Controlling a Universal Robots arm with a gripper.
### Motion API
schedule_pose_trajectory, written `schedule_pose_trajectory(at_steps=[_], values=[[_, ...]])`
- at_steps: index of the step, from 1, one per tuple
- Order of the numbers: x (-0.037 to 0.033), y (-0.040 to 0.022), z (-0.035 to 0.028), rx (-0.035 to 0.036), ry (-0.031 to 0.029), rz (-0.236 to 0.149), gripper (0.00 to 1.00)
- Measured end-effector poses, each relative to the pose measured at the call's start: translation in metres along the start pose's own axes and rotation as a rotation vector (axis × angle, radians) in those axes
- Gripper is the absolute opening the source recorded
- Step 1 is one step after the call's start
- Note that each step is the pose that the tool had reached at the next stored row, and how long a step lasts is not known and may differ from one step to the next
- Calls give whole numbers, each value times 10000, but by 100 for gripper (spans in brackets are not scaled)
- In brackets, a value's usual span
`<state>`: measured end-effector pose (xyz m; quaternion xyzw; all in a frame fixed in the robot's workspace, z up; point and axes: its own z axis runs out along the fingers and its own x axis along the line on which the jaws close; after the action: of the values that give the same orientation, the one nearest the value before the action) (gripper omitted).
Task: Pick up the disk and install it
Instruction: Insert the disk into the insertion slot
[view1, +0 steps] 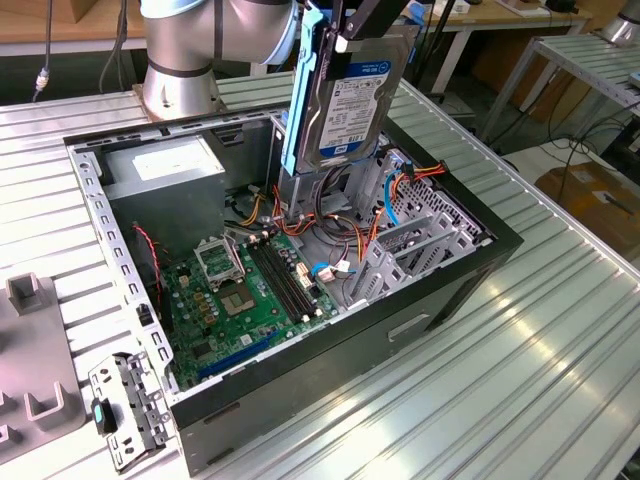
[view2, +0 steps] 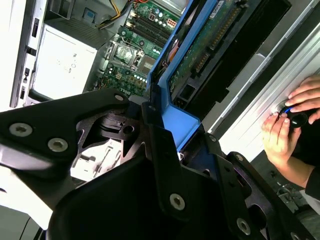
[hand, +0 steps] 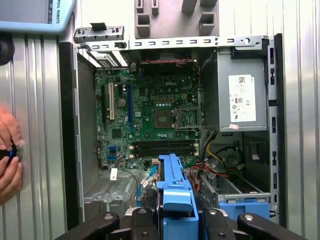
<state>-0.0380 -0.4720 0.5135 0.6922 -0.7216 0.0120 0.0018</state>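
Silver disk (view1: 358, 100) shows label (view1: 352, 112) in exterior view, underside (view2: 212, 42) in second wrist view

Robotics lab or workshop, not a home. The work table (view1: 560, 330) is of ribbed aluminium profile. A robot arm (view1: 180, 70) stands near its far edge, and an opened PC case (view1: 300, 380) w/ bare motherboard (view1: 240, 300) sits in the middle. In the bkgd are another such table (view1: 590, 55), loose cables (view1: 560, 150) and a cardboard box (view1: 600, 195) on the floor. In the first wrist view a light-blue control tablet (hand: 35, 15) lies on the table, and a person's hands (hand: 9, 155) hold a knob.
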Motion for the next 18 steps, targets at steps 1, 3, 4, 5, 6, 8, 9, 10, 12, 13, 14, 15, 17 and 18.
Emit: schedule_pose_trajectory(at_steps=[1, 3, 4, 5, 6, 8, 9, 10, 12, 13, 14, 15, 17, 18], values=[[0, 0, 0, 0, -1, 0, 37], [12, -2, 0, 0, 2, -3, 37], [30, -2, 2, 0, 1, -2, 37], [54, -3, 5, 0, 1, 0, 37], [84, -4, 9, 1, -1, -2, 37], [166, -7, 19, 0, 0, -1, 37], [231, -10, 26, 0, 0, 0, 37], [278, -11, 33, 0, -1, 0, 37], [357, -15, 42, 0, 0, -1, 37], [386, -16, 47, 0, -1, -1, 37], [409, -17, 52, 1, 0, -1, 37], [421, -19, 55, 0, 0, -1, 37], [428, -20, 57, 0, -1, 1, 37], [428, -20, 56, 0, 0, 1, 37]])
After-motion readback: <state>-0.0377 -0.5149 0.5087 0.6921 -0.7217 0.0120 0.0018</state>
